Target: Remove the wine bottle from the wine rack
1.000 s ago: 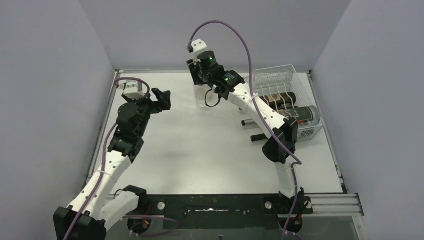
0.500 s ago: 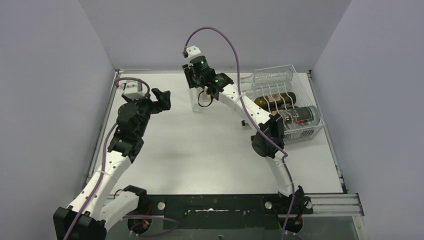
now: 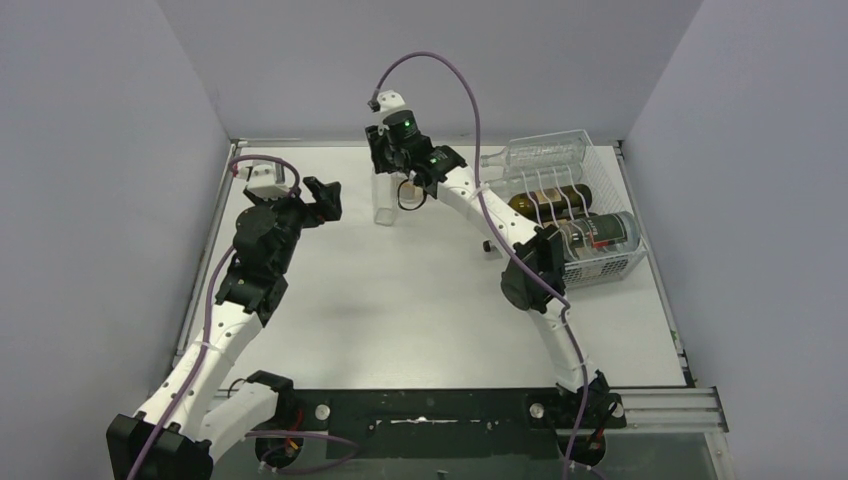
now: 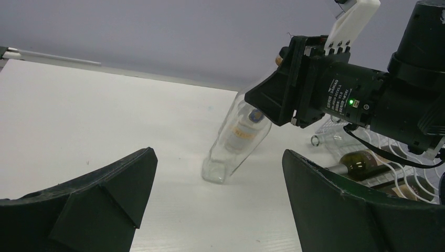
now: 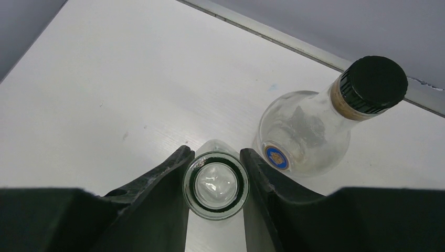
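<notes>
My right gripper [image 3: 392, 178] is shut on the neck of a clear glass bottle [image 3: 385, 202], well left of the white wire wine rack [image 3: 625, 262]. In the right wrist view the fingers [image 5: 157, 178] clamp the open bottle mouth [image 5: 216, 184] from both sides. In the left wrist view the bottle [image 4: 236, 142] leans, with its square base down at the table. My left gripper [image 3: 318, 198] is open and empty, to the left of the bottle and facing it [image 4: 219, 155].
The rack at the far right holds a clear bottle [image 3: 540, 155], a dark bottle [image 3: 555, 197] and a green bottle [image 3: 600, 230]. A round clear bottle with a black cap [image 5: 315, 131] stands just beside the held one. Grey walls enclose the table.
My right arm has moved left, away from the rack, with the clear bottle in its grip. The bottle is now further left on the table. The left arm has not moved.
</notes>
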{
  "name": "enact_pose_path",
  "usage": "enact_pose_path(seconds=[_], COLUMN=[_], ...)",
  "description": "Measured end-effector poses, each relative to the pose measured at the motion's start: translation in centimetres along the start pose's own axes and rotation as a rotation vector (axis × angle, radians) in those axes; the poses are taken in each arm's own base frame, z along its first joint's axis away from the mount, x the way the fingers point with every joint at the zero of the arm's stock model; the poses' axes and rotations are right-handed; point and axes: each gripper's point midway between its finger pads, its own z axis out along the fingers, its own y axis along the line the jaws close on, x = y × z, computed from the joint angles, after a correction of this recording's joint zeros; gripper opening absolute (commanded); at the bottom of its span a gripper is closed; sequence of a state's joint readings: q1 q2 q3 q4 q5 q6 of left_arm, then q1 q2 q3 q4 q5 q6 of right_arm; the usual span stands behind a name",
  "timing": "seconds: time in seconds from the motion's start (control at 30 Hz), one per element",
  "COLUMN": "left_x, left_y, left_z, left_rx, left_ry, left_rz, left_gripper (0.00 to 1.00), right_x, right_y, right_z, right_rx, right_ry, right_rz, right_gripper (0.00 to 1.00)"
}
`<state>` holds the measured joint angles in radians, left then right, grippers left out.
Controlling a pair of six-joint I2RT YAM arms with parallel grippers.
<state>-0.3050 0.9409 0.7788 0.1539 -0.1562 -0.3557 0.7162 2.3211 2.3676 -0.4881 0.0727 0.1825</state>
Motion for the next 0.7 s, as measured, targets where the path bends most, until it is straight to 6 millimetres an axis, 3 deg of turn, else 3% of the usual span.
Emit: enact_pose_path(seconds=[0.07, 0.17, 0.23, 0.4, 0.7], left_x=[0.0, 0.0, 0.0, 0.0, 0.0], left_y=[0.0, 0.0, 0.0, 0.0, 0.0], left_z=[0.0, 0.0, 0.0, 0.0, 0.0], left_rx=[0.0, 0.0, 0.001, 0.001, 0.001], left_ry=[0.0, 0.0, 0.0, 0.0, 0.0], left_rz=[0.0, 0.0, 0.0, 0.0, 0.0], left_gripper=[0.92, 0.92, 0.93, 0.93, 0.92], right_x=[0.0, -0.1, -0.5, -1.5, -3.5], right_y=[0.0, 0.0, 0.0, 0.2, 0.8], right_z=[0.0, 0.1, 0.1, -0.1, -1.0], right_rx=[-0.007, -0.013, -0.017, -0.028, -0.042], right_ry=[0.0, -0.003, -0.016, -0.041, -0.088], right_rz=[0.013, 0.023, 0.024, 0.022, 0.0], right_gripper=[0.41, 0.52, 0.65, 0.72, 0.95])
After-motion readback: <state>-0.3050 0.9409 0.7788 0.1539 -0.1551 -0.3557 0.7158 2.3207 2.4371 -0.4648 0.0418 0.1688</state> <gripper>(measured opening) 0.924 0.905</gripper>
